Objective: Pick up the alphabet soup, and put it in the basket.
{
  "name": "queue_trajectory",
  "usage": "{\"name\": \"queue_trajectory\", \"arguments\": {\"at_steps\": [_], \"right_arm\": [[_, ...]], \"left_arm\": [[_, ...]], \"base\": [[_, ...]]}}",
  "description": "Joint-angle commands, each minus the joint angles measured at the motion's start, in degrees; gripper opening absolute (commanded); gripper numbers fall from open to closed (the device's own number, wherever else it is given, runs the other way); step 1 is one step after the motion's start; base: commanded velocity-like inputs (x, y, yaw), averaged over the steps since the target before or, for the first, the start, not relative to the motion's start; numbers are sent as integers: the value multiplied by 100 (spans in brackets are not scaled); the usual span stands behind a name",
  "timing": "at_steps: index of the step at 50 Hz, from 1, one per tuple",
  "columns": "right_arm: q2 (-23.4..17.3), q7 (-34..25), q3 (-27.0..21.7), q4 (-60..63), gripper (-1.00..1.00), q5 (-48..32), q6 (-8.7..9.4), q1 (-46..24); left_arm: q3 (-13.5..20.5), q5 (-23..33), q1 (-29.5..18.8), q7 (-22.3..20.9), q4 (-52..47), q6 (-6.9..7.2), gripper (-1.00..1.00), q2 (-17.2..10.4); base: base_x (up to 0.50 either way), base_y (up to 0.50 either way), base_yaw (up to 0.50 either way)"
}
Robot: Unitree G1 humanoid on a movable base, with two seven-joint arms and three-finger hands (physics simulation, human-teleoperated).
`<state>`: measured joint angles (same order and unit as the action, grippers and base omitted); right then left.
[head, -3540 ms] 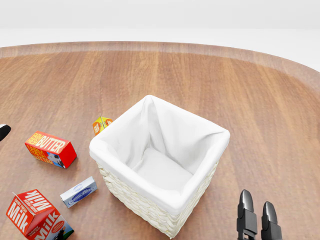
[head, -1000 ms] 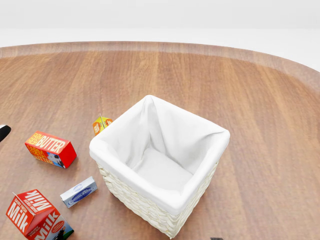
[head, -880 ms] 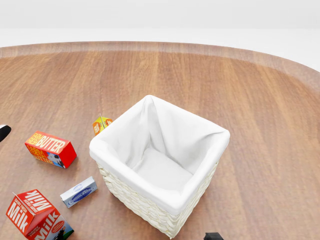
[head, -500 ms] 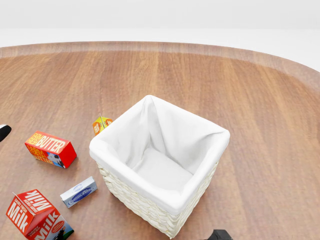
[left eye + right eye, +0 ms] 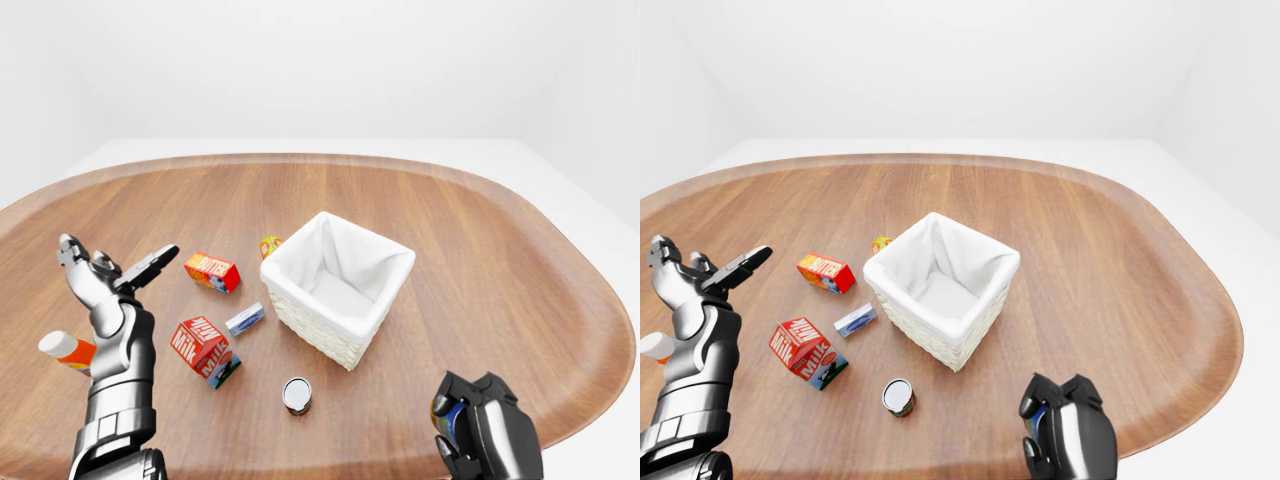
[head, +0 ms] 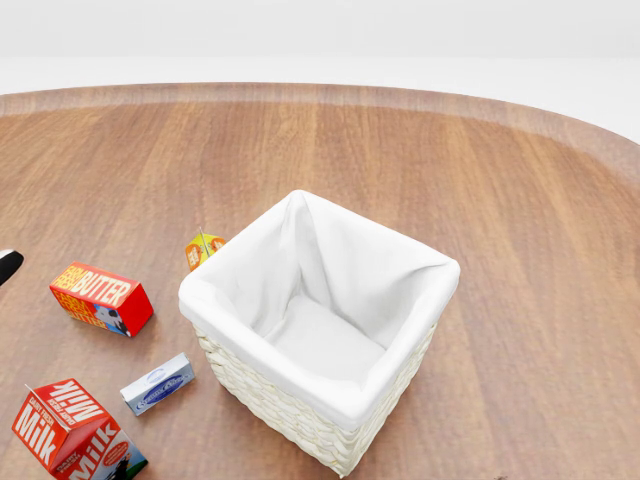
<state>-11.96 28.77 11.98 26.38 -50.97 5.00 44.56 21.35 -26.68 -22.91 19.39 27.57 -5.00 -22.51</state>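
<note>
**Right hand dips out of the head view with a can in its grip**

The right hand (image 5: 487, 428) sits low at the bottom right of the eye views, its fingers (image 5: 452, 392) curled round a blue-and-yellow can (image 5: 446, 418), which I judge to be the soup. A moment ago a dark tip of this hand showed at the head view's bottom edge; now it is gone, so the hand has dropped or drawn back. The basket (image 5: 380, 300) lies up and left of these fingers, well apart, and empty. The carry is not yet done. A second can (image 5: 296, 394) stands on the counter (image 5: 480, 230) left of them. The left hand (image 5: 105, 275) is raised, fingers spread, holding nothing.
</note>
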Motion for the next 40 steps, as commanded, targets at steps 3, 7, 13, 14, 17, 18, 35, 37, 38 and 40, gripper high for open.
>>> {"name": "queue_trajectory", "arguments": {"at_steps": [3,7,13,14,17,18,35,37,38,40], "right_arm": [[748,-677,-760,1268,-100,-1260,0,429],[1010,-1158,-950,1750,-100,-1639,0,495],[1444,-1931,-1308,2288,-100,-2128,0,401],[1535,-2159,-1368,2489,-100,-2276,0,369],[1764,-2460,-1530,2698,-100,-2450,0,308],[1840,-2665,-1628,2819,-100,-2535,0,213],[2294,-4471,-1826,3058,-100,-3708,0,-1448],[2264,-4868,-1645,3136,-100,-4123,0,-1847],[2217,-5040,-1535,3157,-100,-4260,0,-2002],[2110,-5420,-1326,3155,-100,-4630,0,-2403]], "left_arm": [[-1,5,-26,-8,51,0,100,-1],[-3,1,-5,-7,20,0,100,-2],[3,0,15,11,-51,0,100,-1],[6,-1,17,9,-58,0,100,0],[5,9,-1,-1,-10,0,100,6],[2,11,-7,-4,7,0,100,5],[-18,4,-31,14,51,0,100,-8],[-17,8,-28,11,59,0,100,-5],[-17,12,-26,14,55,0,100,-4],[-13,10,-16,20,34,0,100,0]], "base": [[0,0,0],[0,0,0],[0,0,0],[0,0,0],[0,0,0],[0,0,0],[0,0,0],[0,0,0],[0,0,0],[0,0,0]]}}
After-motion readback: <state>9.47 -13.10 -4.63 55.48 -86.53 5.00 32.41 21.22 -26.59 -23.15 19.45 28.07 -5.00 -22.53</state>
